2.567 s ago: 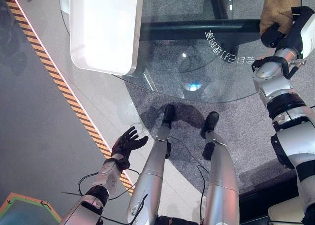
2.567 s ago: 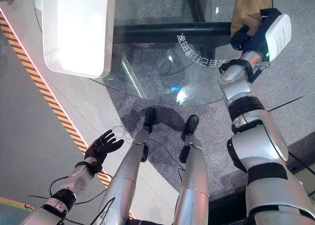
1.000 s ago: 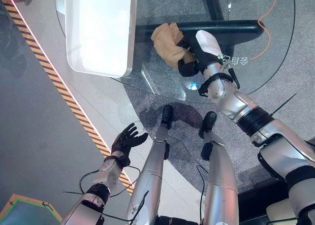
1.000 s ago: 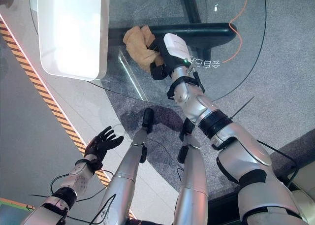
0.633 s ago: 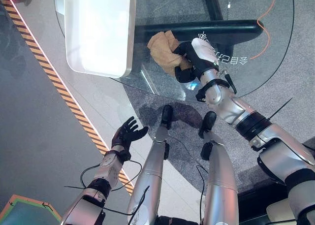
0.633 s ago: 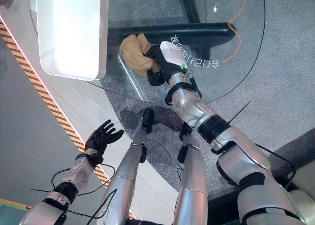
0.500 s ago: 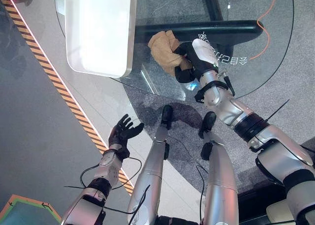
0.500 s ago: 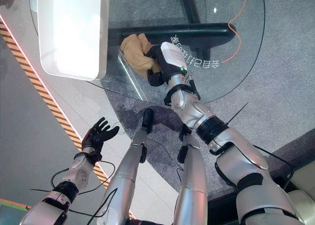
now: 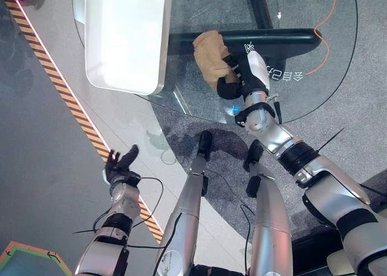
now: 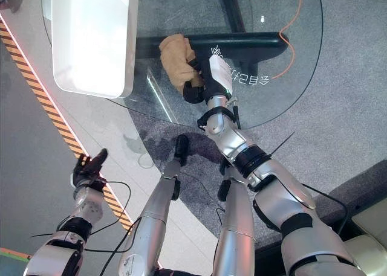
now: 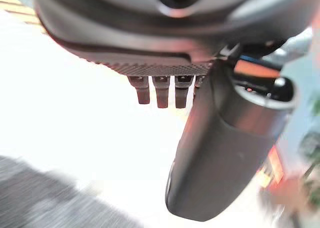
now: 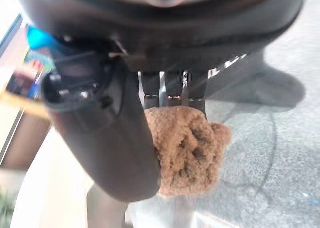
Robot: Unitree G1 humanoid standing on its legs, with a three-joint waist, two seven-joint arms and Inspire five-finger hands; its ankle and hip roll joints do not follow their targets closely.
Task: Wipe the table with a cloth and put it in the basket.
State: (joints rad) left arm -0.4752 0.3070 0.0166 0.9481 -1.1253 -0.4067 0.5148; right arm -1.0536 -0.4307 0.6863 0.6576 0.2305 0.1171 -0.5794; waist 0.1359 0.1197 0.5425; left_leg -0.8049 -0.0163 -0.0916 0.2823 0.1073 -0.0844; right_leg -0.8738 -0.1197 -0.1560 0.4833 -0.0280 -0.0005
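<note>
Cloth (image 9: 210,52) bunched under right hand (image 9: 237,75) fingers (image 12: 172,91)

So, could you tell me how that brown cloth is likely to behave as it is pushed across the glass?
The cloth looks soft and floppy: it bunches into a wad under the right hand. It probably slides easily on the smooth glass table, though loose folds may trail. Its fluffy pile suggests it is light.

Floor and fittings around the glass top

Orange cable (image 9: 326,43) loops at upper right; a striped floor strip (image 9: 66,98) runs diagonally at left; white panel (image 9: 124,34) upper left.
</note>
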